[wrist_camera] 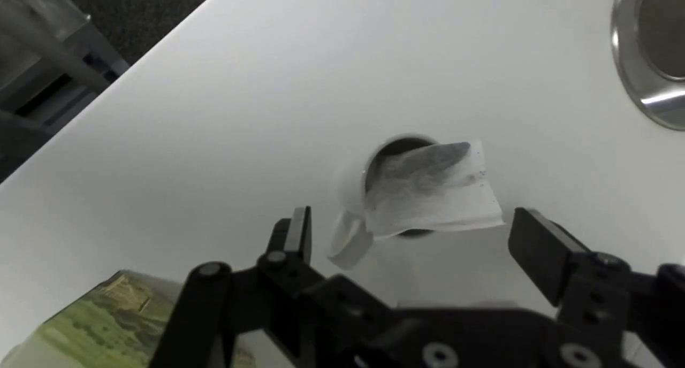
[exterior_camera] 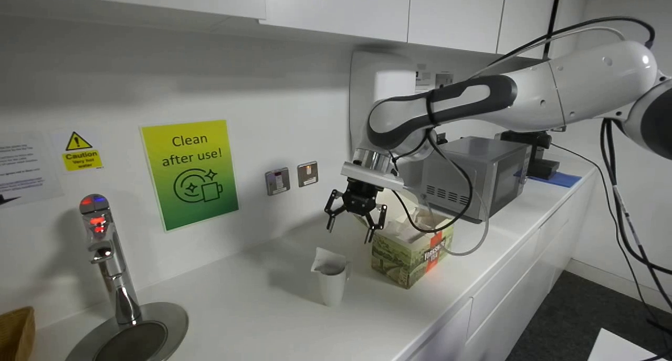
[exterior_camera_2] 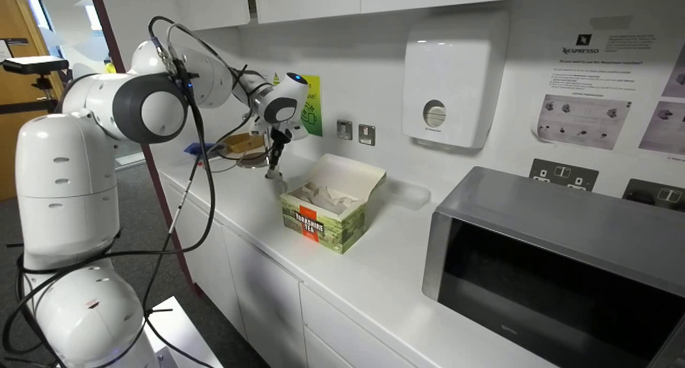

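Gripper [exterior_camera: 348, 235], spread and empty, is poised above the white mug [exterior_camera: 332, 292], across whose mouth a teabag [wrist_camera: 433, 191] is draped, its depth inside hard to tell; positioning seems in hand, with careful alignment called for by any next move.

Open air parts the gripper [exterior_camera: 349, 235] from the white mug [exterior_camera: 332, 290] below; a tea bag [wrist_camera: 433, 191] overhangs one side and the handle [exterior_camera: 348, 271] juts toward the Yorkshire Tea box [exterior_camera_2: 332, 234], leaving little room there. Its upright lid [exterior_camera_2: 348, 173] stands as a barrier beyond. Countertop [exterior_camera: 252, 308] offers a broad lane between mug and chrome tap [exterior_camera: 113, 269]; wall cabinets [exterior_camera: 336, 7] limit the height.
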`<state>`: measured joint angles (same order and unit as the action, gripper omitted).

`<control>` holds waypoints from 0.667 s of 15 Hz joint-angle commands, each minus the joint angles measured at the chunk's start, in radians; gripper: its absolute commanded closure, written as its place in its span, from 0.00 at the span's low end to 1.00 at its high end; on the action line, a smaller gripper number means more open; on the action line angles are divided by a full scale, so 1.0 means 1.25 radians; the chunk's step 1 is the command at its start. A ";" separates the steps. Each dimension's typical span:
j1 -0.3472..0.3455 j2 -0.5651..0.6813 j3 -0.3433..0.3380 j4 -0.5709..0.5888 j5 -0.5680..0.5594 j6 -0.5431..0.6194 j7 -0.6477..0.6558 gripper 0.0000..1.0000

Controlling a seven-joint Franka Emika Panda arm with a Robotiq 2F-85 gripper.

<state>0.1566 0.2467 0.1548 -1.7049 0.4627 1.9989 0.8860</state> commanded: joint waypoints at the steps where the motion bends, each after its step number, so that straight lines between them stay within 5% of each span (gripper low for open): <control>1: 0.008 0.040 -0.008 0.068 0.043 0.005 0.093 0.00; 10: 0.023 0.137 -0.005 0.145 0.018 -0.008 0.177 0.00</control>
<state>0.1702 0.3609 0.1547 -1.5932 0.4896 2.0004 1.0742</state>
